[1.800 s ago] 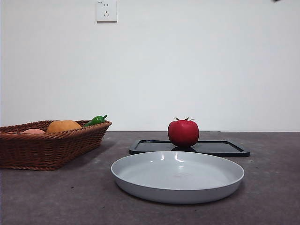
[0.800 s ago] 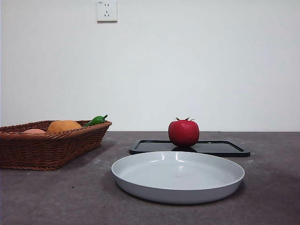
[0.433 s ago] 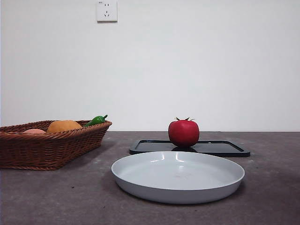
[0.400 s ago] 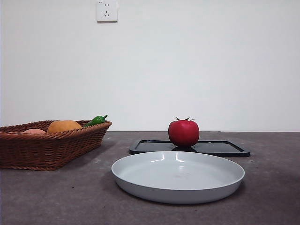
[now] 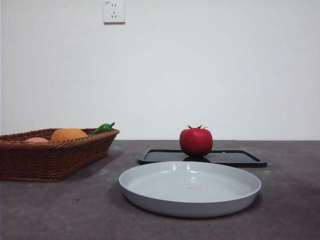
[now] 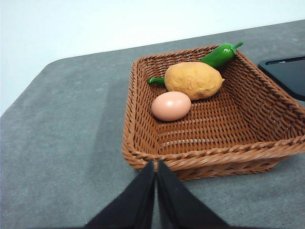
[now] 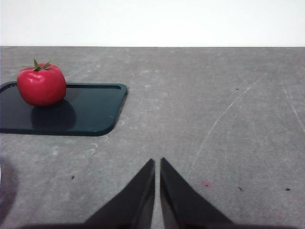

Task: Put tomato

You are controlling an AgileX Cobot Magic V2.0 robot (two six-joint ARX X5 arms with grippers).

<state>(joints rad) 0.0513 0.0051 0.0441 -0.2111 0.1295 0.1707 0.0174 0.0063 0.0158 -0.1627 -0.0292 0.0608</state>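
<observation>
The front view takes in the whole spread at counter (image 5: 60, 210) height but shows neither arm; only the wrist views show the grippers; the left gripper (image 6: 156, 168) has its jaws pressed together with nothing between them, hanging over bare counter just short of the wicker basket's (image 6: 143, 143) near rim; the right gripper (image 7: 157, 164) likewise has its jaws closed on nothing, over open counter well apart from the black tray (image 7: 95, 114). The left wrist view alone looks down into the basket, revealing a pale egg (image 6: 171, 105) that from the front is only a pinkish sliver above the rim; the potato (image 6: 193, 79) lies just behind the egg, and the green chili pepper (image 6: 217, 55) rests along the basket's far side, touching the potato. The white plate (image 5: 150, 195) appears whole in the front view only.

The tomato (image 5: 195, 141) is glossy and red, round with slightly flattened shoulders, a small dark green spiky calyx on top; it sits upright on the tray, near the tray's middle, its reflection dark on the tray surface beneath it.

From the front, the plate lies in front of the tray, apart from it; the basket stands well off to the side of the tray; a wall socket (image 5: 113, 11) sits high on the white wall behind the basket; nothing stands between the right gripper and the tomato.
</observation>
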